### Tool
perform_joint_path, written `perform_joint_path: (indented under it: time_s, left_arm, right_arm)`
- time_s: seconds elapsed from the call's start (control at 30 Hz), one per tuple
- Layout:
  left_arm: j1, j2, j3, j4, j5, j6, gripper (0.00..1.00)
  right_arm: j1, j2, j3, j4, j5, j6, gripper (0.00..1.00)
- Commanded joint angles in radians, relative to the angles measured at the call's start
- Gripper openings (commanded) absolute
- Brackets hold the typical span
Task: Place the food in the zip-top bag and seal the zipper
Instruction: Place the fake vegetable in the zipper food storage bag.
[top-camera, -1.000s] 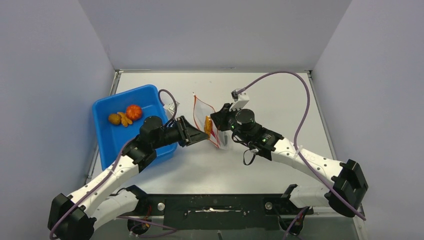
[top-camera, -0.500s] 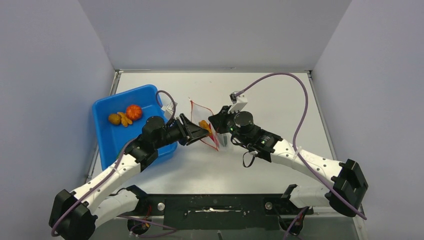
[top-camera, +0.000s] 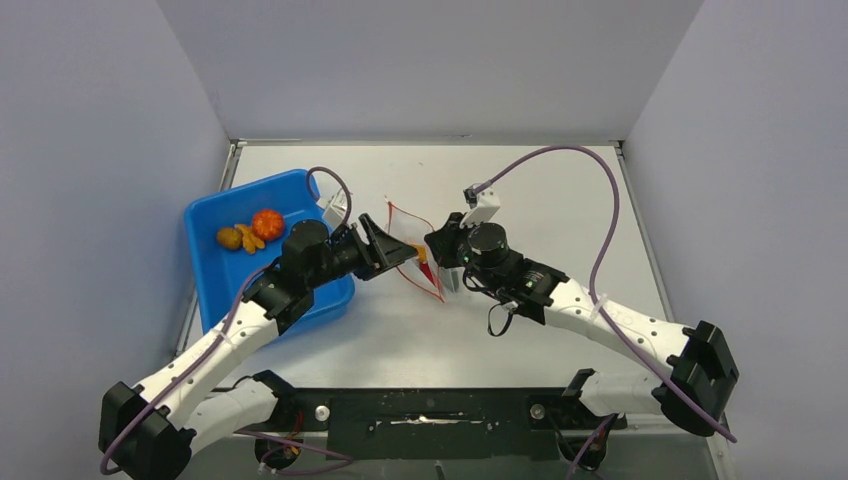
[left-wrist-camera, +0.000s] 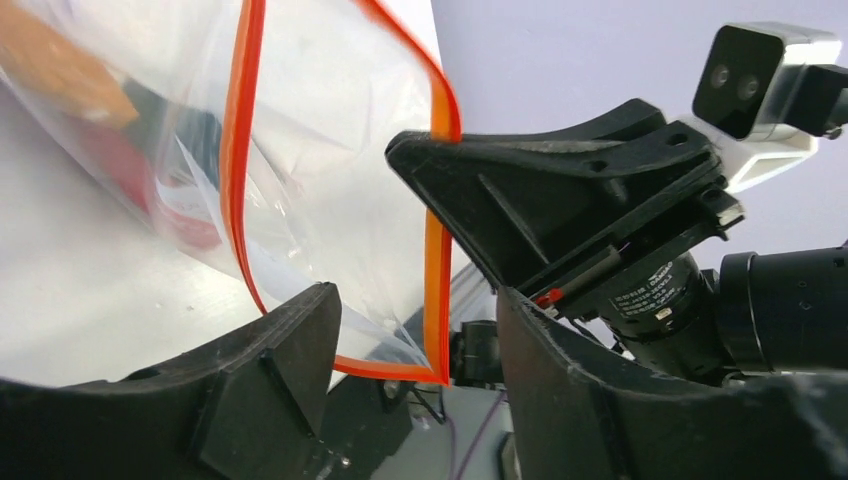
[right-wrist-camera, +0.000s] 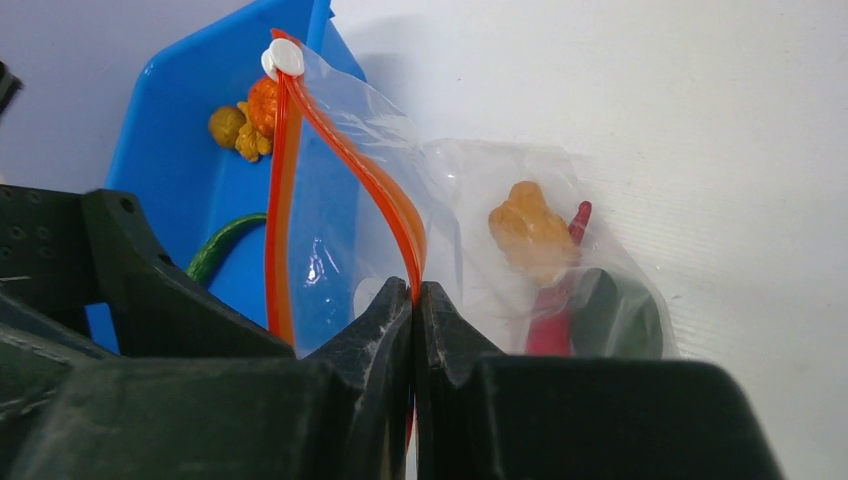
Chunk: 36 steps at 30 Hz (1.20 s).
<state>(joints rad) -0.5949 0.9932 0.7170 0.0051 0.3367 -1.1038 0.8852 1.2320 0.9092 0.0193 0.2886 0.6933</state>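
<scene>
The zip-top bag (top-camera: 408, 232) stands open in the middle of the table, held up by my right gripper (right-wrist-camera: 414, 295), which is shut on the red-orange zipper (right-wrist-camera: 385, 200) edge. Inside the bag lie a yellow-brown lump (right-wrist-camera: 530, 230), the red chili (right-wrist-camera: 555, 310) and a dark green piece (right-wrist-camera: 620, 315). My left gripper (left-wrist-camera: 415, 350) stands open at the bag's mouth; the bag's lower corner (left-wrist-camera: 437, 375) hangs between its fingers, not pinched. In the top view the left gripper (top-camera: 403, 255) faces the right gripper (top-camera: 438, 255). An orange fruit (top-camera: 267, 222) and yellow-brown lumps (top-camera: 240, 238) rest in the tray.
The blue tray (top-camera: 215, 285) sits at the left, partly under my left arm. A green curved piece (right-wrist-camera: 225, 245) shows in it in the right wrist view. A white slider (right-wrist-camera: 285, 57) sits at the zipper's far end. A purple cable (top-camera: 600, 200) arcs over the right side.
My left gripper has opened and let the yellow-brown lump go into the bag, shifting slightly away from me. The right gripper has kept its grip; the bag swayed a little.
</scene>
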Motion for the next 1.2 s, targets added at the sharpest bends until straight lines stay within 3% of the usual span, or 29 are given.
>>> perform_joint_path:
  time_s: [0.0,0.1,0.47,0.63,0.87,1.17]
  left_arm:
    - [-0.003,-0.02,0.129,-0.111,-0.084,0.139,0.61]
    - [-0.003,-0.027,0.167,-0.173,-0.125,0.194,0.7]
    - [0.003,-0.055,0.272,-0.418,-0.376,0.445,0.74]
    - [0.031,-0.076,0.287,-0.516,-0.553,0.559,0.84]
    - [0.177,-0.066,0.297,-0.558,-0.604,0.655,0.94]
    - [0.399,-0.038,0.234,-0.551,-0.679,0.688,0.95]
  right_arm:
    - [0.007,-0.053,0.044,-0.002,0.05,0.009,0.0]
    - [0.007,-0.073,0.03,-0.01,0.061,0.01,0.0]
    - [0.008,-0.116,0.082,-0.142,0.086,0.011,0.0]
    - [0.004,-0.133,0.125,-0.206,0.126,-0.007,0.0]
    - [-0.051,-0.18,0.129,-0.285,0.095,0.01,0.0]
    - [-0.072,-0.21,0.134,-0.324,0.097,-0.015,0.0]
